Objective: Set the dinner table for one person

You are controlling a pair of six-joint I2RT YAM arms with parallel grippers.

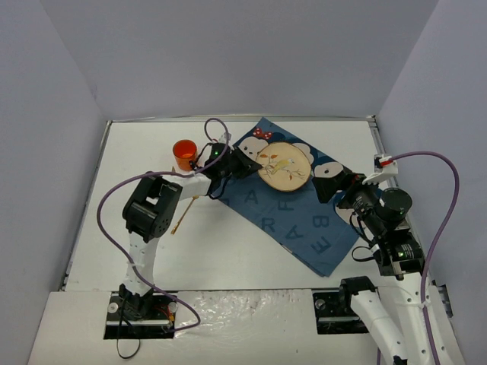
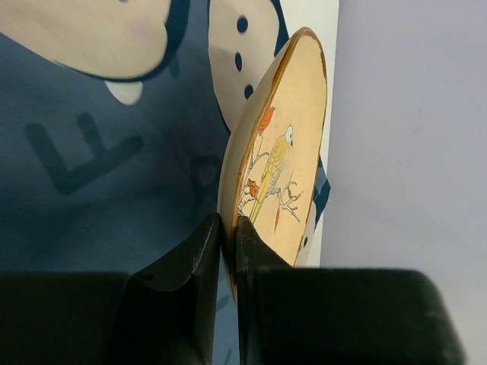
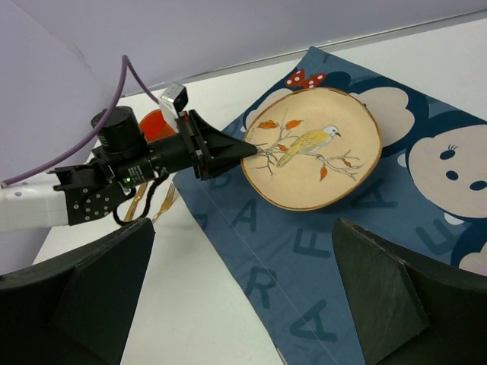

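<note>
The white dinner table (image 1: 228,251) carries a dark blue cloth (image 1: 304,220) printed with letters and mouse faces. A round cream plate (image 1: 284,166) with a painted bird is over the cloth's far part. My left gripper (image 1: 255,161) is shut on the plate's left rim; in the left wrist view its jaws (image 2: 228,228) pinch the edge of the plate (image 2: 293,137). My right gripper (image 1: 329,179) is open and empty, just right of the plate; its wrist view (image 3: 243,228) looks over the cloth (image 3: 304,258) at the plate (image 3: 312,148). I cannot tell whether the plate rests on the cloth.
An orange cup (image 1: 184,153) stands left of the left gripper, also seen in the right wrist view (image 3: 156,122). A gold fork (image 1: 185,213) lies on the bare table left of the cloth, with a second gold utensil (image 3: 137,199) beside it. Lavender-grey walls surround the table.
</note>
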